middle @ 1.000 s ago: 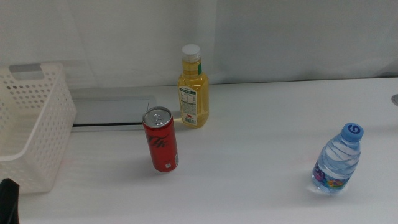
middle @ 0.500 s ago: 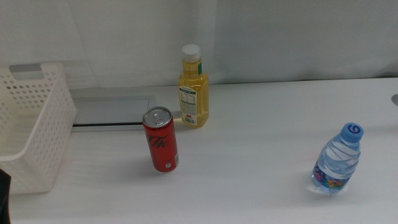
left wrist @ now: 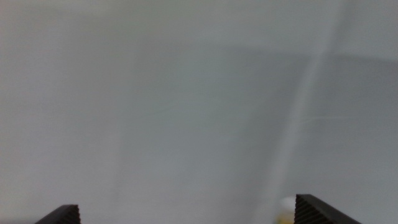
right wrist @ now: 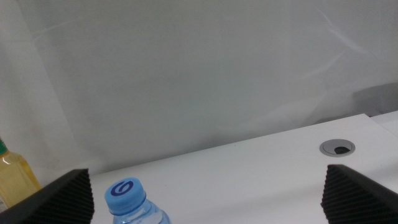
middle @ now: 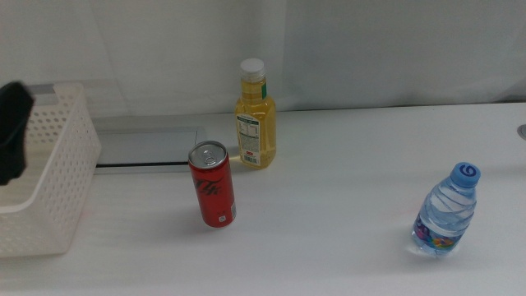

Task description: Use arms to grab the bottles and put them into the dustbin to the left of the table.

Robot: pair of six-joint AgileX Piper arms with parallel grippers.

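Three containers stand upright on the white table (middle: 345,164): a yellow-liquid bottle (middle: 256,123) with a white cap at the back, a slim red can (middle: 213,185) in front of it, and a small clear water bottle (middle: 444,212) with a blue cap at the right. The white perforated dustbin (middle: 49,189) stands at the left edge. A black part of my left arm (middle: 12,131) hangs over the dustbin's far corner. My left gripper (left wrist: 185,206) is open and empty, facing a blurred white backdrop. My right gripper (right wrist: 207,173) is open in front of the water bottle's cap (right wrist: 126,194); it is out of the middle view.
A flat grey tray (middle: 148,148) lies between the dustbin and the yellow bottle. A round cable hole (right wrist: 337,147) sits in the table near its far right edge. A white curtain closes off the back.
My left arm has risen from the bottom left corner of the middle view to the upper left, over the dustbin. The bottles and the can have not moved.
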